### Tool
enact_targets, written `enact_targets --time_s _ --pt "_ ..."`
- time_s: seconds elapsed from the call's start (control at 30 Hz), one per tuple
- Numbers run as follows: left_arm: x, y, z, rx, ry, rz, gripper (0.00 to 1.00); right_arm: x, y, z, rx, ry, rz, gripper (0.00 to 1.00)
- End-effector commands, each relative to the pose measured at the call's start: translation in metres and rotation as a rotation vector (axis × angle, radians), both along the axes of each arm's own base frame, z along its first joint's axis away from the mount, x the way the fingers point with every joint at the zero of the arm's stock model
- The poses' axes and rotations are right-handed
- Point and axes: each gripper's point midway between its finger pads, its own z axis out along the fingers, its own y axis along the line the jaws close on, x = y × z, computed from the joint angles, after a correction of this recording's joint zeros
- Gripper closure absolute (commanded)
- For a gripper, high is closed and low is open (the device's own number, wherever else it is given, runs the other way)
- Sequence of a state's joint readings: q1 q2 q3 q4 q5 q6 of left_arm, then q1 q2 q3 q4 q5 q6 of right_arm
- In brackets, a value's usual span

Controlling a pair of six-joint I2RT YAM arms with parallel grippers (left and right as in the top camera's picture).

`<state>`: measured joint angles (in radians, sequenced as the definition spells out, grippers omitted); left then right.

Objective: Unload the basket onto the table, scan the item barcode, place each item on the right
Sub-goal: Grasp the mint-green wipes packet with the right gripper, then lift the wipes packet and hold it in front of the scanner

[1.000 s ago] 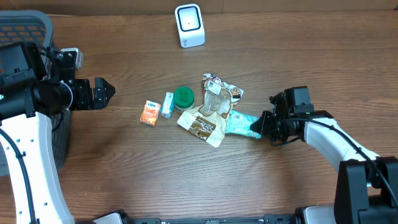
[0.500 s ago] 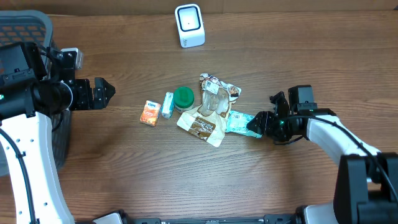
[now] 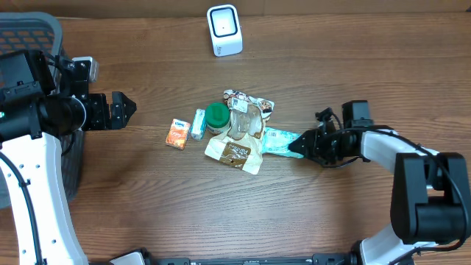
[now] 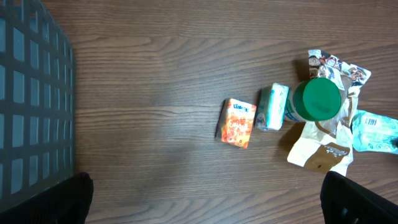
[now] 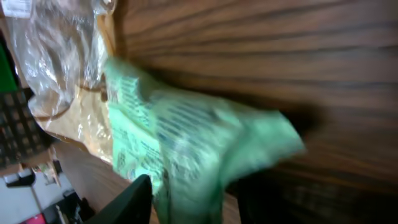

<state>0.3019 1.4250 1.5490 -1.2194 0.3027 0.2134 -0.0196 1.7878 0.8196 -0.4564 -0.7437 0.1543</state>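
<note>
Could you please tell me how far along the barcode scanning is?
Done: nothing; the mint-green plastic packet lies far from the white box-shaped scanner. In hand: the right end effector meets the packet's end, grip unclear. Remaining: lifting it and presenting its barcode.

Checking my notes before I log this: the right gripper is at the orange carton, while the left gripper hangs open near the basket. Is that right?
Not quite. The right gripper is at the mint-green packet, not the orange carton, which lies at the far end of the pile. The overhead view shows this. The left gripper does hang open near the basket.
</note>
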Motion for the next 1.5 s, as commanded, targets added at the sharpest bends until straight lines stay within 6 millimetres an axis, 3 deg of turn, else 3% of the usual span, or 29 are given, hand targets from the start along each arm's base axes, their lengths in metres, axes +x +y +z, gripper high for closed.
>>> enact_targets --time_s 0.0,0.1,0.27,0.43,0.63,1.2,1.47 --pt "0.0 0.002 -0.002 0.009 0.003 -0.006 0.0 0.006 -0.02 -0.005 -0.011 0.003 -0.056 0.61" --pt "0.0 0.002 -0.002 0.009 0.003 -0.006 0.0 0.011 -0.027 0.001 0.029 -0.034 -0.06 0.71" --pt "0.0 0.002 -0.002 0.009 0.003 -0.006 0.0 0.022 -0.027 0.011 0.077 -0.101 -0.059 0.73" --pt "0.0 0.002 -0.002 0.009 0.003 -0.006 0.0 0.029 -0.026 0.013 0.073 -0.145 -0.05 0.45" --pt "0.0 0.002 -0.002 0.009 0.003 -0.006 0.01 0.047 -0.038 0.014 -0.014 -0.192 -0.069 0.36" --pt "0.0 0.002 -0.002 0.009 0.003 -0.006 0.0 0.044 -0.036 -0.008 -0.038 -0.156 -0.06 0.4" --pt "0.0 0.002 -0.002 0.009 0.003 -0.006 0.0 0.04 -0.028 -0.013 -0.011 -0.138 -0.041 0.5"
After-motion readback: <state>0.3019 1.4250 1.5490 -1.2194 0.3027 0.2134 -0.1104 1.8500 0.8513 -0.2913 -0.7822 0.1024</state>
